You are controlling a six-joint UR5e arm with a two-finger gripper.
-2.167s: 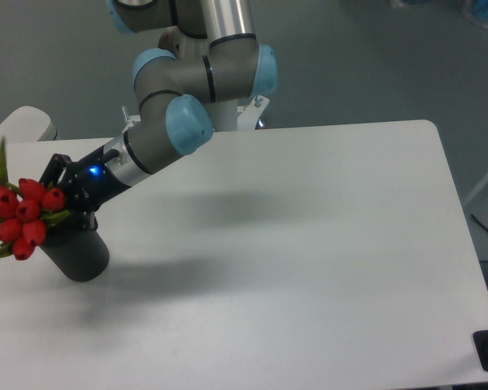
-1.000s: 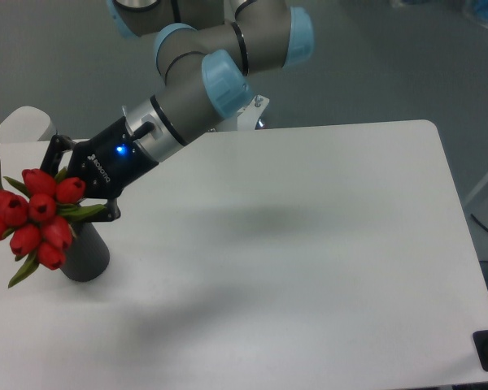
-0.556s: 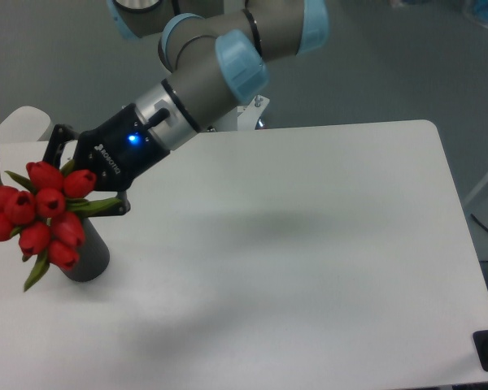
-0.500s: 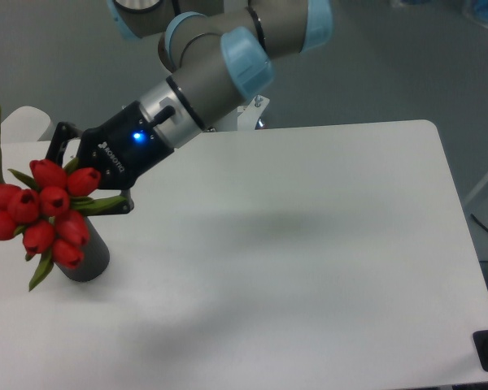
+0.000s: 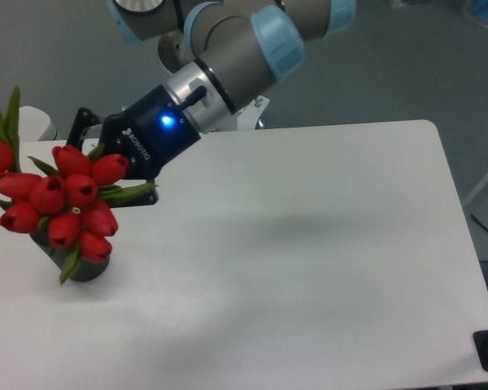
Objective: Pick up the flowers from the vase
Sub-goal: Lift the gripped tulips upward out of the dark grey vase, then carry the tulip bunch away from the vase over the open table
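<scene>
We judge the flowers (image 5: 61, 207) light and soft, stems bendy and buds easy to crush, so the hold belongs low on the bound stems, behind the heads, not on the buds. That's about where the gripper (image 5: 118, 175) sits: its dark fingers flank the green stems just behind the buds and look clamped on the bunch, though leaves hide the contact itself. The bunch is red tulip buds, roughly ten, packed tight, with green stems and pointed green leaves; one bud and two leaf tips stick out up and away from the gripper. It's tilted, heads pointing away from the gripper. The flowers hang in front of and above the vase (image 5: 85, 266), covering most of it; only the dark grey lower part shows below the buds. We can't tell if the stem ends are clear of the vase mouth, hidden by buds. The vase stands on the white table (image 5: 309, 244), near its edge, on the gripper's side.
</scene>
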